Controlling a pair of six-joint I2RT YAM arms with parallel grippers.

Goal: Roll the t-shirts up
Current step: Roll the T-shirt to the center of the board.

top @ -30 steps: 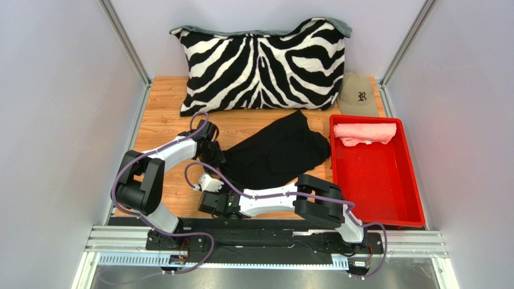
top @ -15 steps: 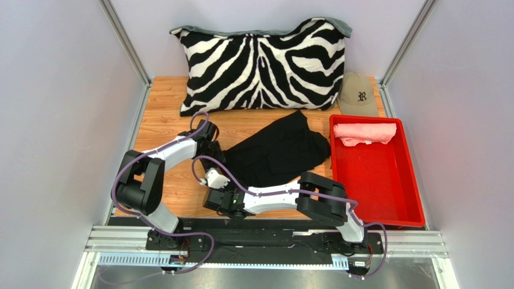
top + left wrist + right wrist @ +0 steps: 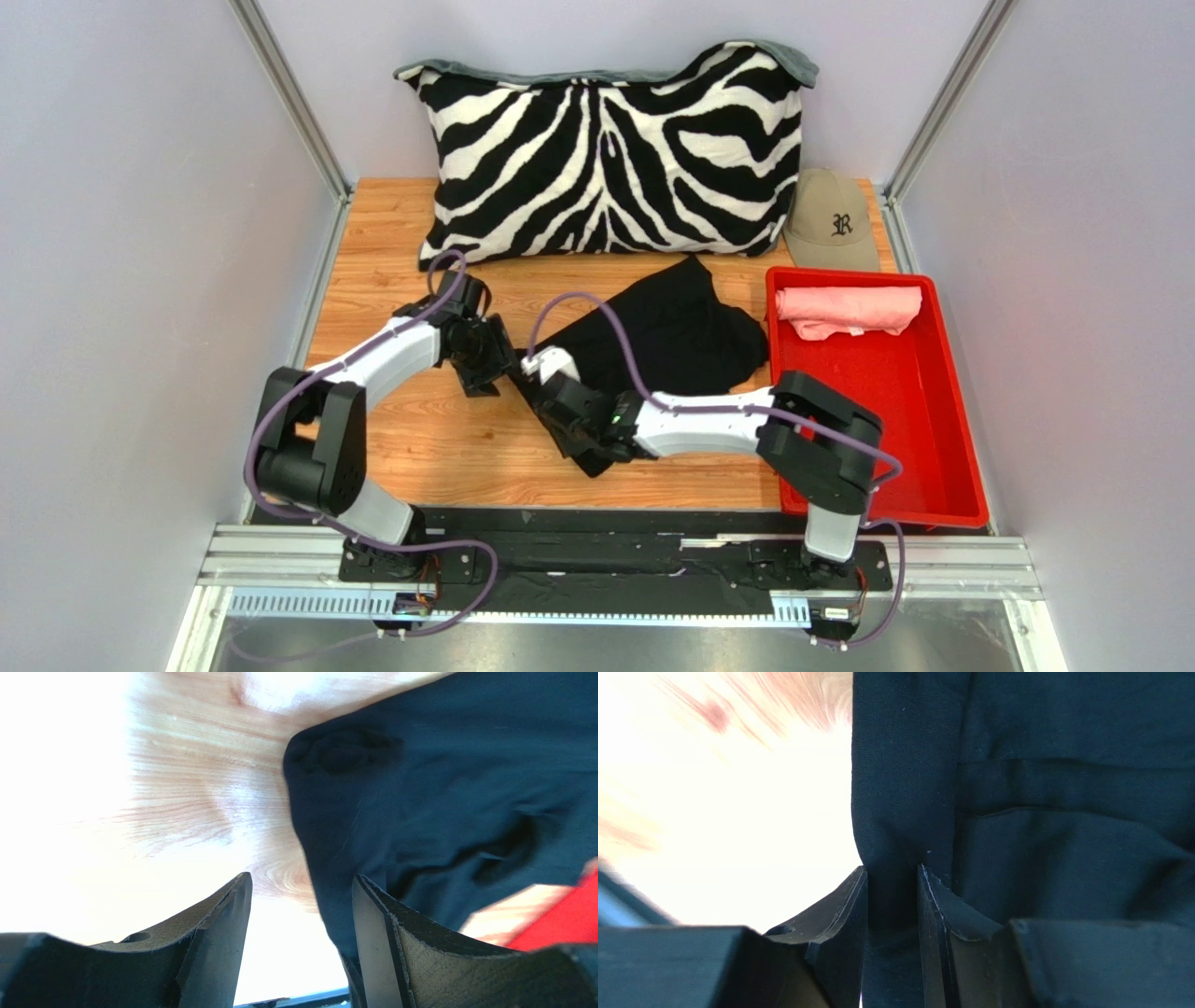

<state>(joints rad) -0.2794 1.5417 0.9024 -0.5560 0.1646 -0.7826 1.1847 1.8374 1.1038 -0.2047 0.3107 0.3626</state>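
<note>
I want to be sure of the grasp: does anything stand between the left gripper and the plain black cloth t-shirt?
Nothing visible does. The left gripper has open jaws at the edge of the plain black cloth t-shirt, over bare wooden table. The right gripper pinches another fold of it.

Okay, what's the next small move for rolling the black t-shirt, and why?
Probably slide the left end effector sideways onto the black t-shirt edge and close: its jaws stand open, mostly over bare table, while the right end effector pinches a fold.
</note>
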